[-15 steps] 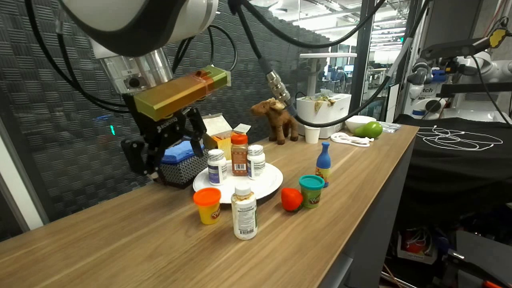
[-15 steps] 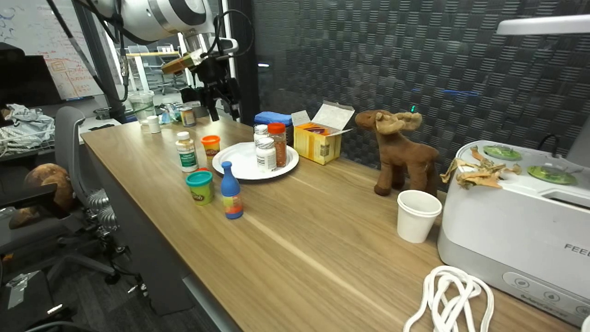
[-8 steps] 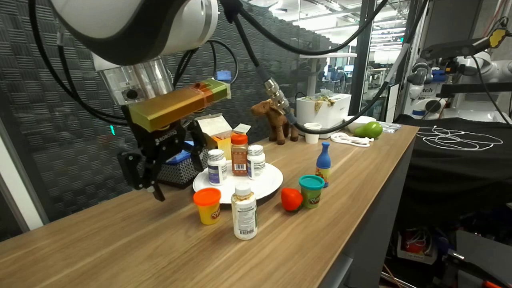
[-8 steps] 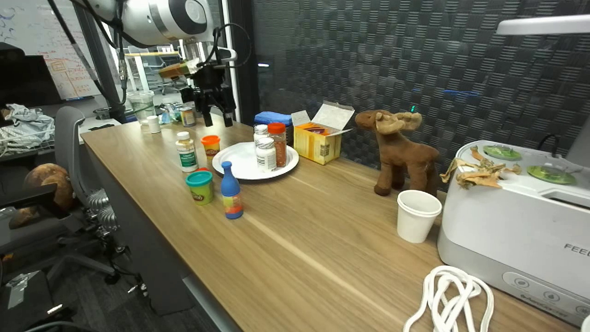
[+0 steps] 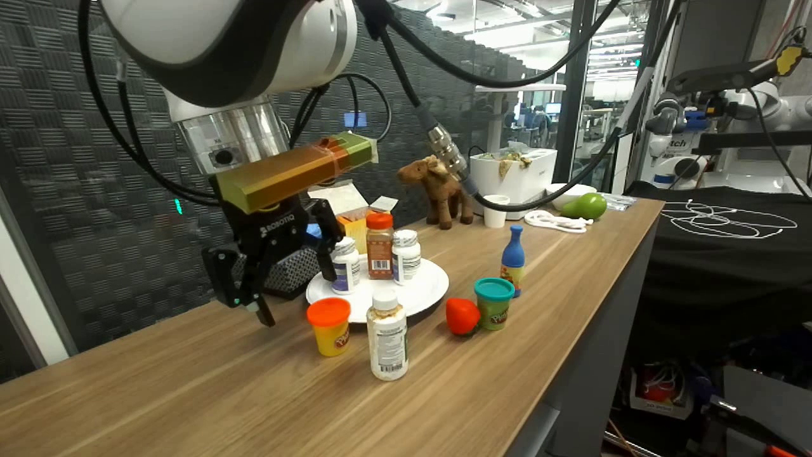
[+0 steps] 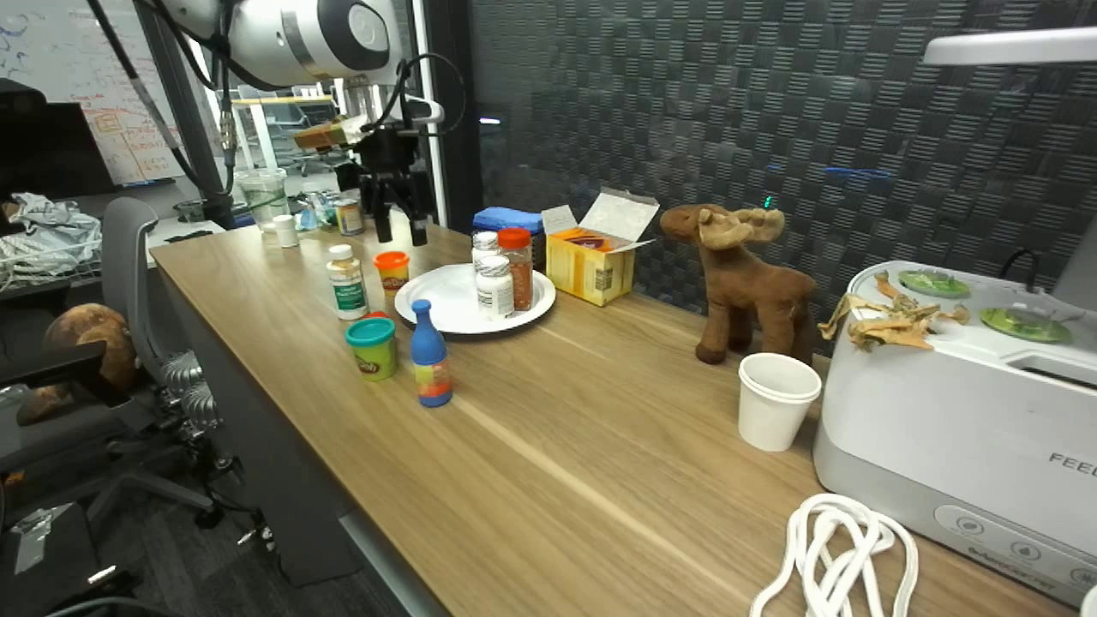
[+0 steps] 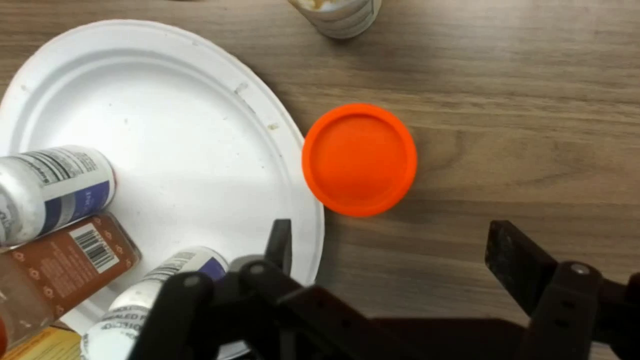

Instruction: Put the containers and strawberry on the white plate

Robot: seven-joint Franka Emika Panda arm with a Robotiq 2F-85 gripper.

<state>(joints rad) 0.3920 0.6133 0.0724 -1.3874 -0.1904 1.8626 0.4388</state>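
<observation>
On the white plate [image 7: 200, 135] stand two white pill bottles [image 6: 495, 290] [image 5: 346, 270] and a red-capped brown bottle [image 5: 380, 251]. An orange-lidded cup [image 7: 359, 160] is on the table beside the plate's rim. Near it stands another white bottle [image 5: 388, 339]. Farther along are the red strawberry [image 5: 462, 316], a teal-lidded tub [image 5: 494, 304] and a blue bottle [image 6: 431, 360]; the tub hides most of the strawberry in an exterior view. My gripper [image 5: 299, 299] hangs above the table by the orange cup, fingers wide apart with nothing held. In the wrist view the cup's lid appears just beyond the fingertips [image 7: 500, 237].
Behind the plate are an open yellow box [image 6: 591, 266] and a blue block [image 6: 507, 220] on a dark patterned container. A plush moose [image 6: 750, 283], white paper cups [image 6: 776, 407], a white planter [image 6: 968, 428] and white rope [image 6: 836, 557] occupy the far end.
My gripper has come down and moved closer to the orange cup, its fingers staying apart. The containers, strawberry and plate have not moved.
</observation>
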